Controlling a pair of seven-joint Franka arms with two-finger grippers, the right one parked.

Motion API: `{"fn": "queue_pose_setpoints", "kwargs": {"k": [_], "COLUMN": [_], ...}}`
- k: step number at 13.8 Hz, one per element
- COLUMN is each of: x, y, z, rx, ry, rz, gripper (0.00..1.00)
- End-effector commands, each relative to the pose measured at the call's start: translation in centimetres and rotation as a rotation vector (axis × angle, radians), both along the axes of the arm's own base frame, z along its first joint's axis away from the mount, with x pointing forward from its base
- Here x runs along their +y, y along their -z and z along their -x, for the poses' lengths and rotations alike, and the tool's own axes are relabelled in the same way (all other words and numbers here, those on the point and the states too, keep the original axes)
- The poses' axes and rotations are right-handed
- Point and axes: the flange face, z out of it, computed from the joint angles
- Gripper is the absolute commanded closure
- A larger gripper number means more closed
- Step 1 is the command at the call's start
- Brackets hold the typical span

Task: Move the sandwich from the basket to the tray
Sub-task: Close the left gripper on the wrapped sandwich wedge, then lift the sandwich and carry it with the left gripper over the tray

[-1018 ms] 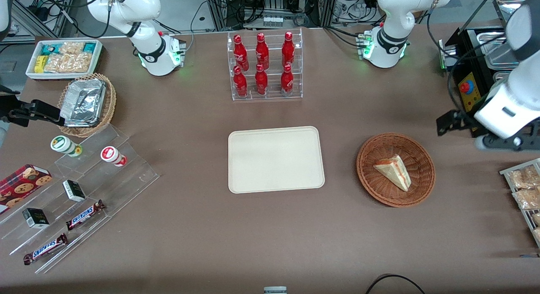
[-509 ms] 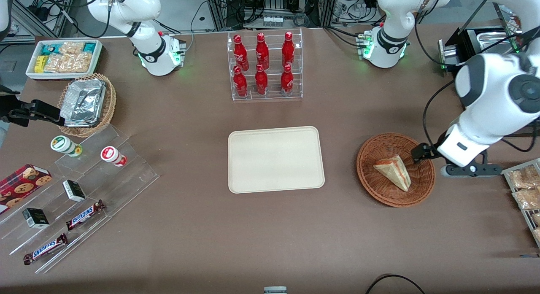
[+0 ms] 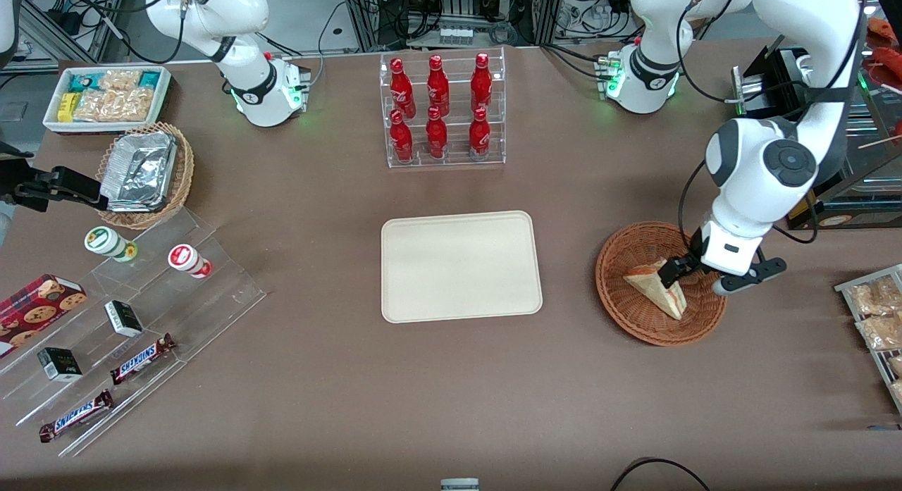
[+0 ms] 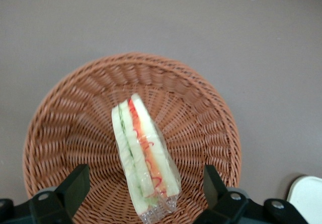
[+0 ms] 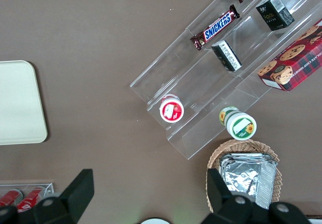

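Sandwich (image 4: 145,161) lies in the basket (image 4: 60,118) between the hand's (image 3: 675,271) wide-spread fingers (image 4: 75,183), ungrasped.

A brown table (image 3: 338,406) is filling nearly the whole front view, its matte top taking an even light with only soft shadows. At its edge farthest from the front camera, metal racks (image 3: 458,5) and tangled black cables (image 3: 592,5) are standing over a pale grey floor (image 3: 303,12).

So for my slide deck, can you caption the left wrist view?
Open gripper poised above the wrapped sandwich lying in the wicker basket.
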Motion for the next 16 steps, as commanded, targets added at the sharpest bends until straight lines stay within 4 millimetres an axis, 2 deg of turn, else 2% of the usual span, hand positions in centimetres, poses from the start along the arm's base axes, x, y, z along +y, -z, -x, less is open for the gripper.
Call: {"fn": "queue_pose_setpoints", "kwargs": {"k": [1,5,9,10,11,12,13,16], "x": [-0.4,-0.4,-0.5,-0.5,-0.5,-0.6,-0.6,-0.7], "y": [1.5,5.5,7.2,7.6,7.5,7.4,7.2,5.3], "z": [1.3,2.5,2.5,2.4,2.3,2.3,2.2,1.5], "rx": [-0.026,-0.052,-0.035,-0.030,-0.033,-0.034,-0.037,-0.062], "ry": [-0.090,-0.156,-0.172,-0.171,-0.172,-0.171,-0.174,-0.172], "rz": [0.015,0.049,0.054,0.055,0.056,0.056,0.057,0.058], "gripper": [0.00,0.00,0.00,0.06,0.35,0.73,1.00,1.00]}}
